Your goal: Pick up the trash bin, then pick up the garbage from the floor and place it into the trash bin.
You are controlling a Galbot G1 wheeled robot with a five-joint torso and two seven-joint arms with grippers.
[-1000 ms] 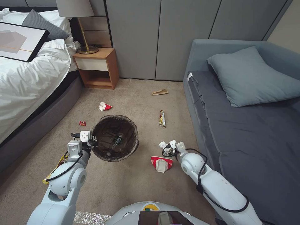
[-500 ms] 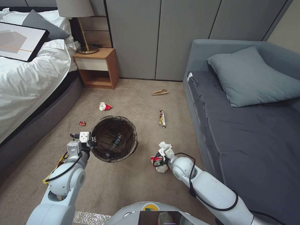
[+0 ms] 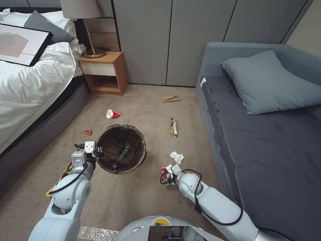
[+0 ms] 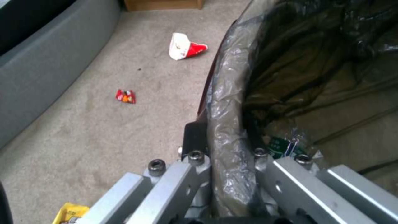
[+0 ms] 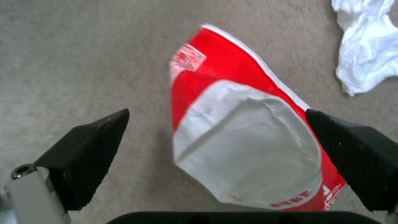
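Trash bin (image 3: 121,149), lined with a dark bag, hangs above the carpet (image 3: 140,100) in my left end effector (image 3: 97,152), whose fingers (image 4: 195,141) are clamped over its rim; I see a clear bottle (image 3: 124,150) inside. On the floor beyond it lie a crushed cup (image 3: 112,114) and a small red wrapper (image 3: 88,132). To the right, my right end effector (image 5: 219,149) is spread wide, straddling a flattened red-and-white paper cup (image 5: 248,137) on the carpet, one finger (image 5: 352,152) at its edge. White crumpled tissue (image 3: 176,157) lies just beside.
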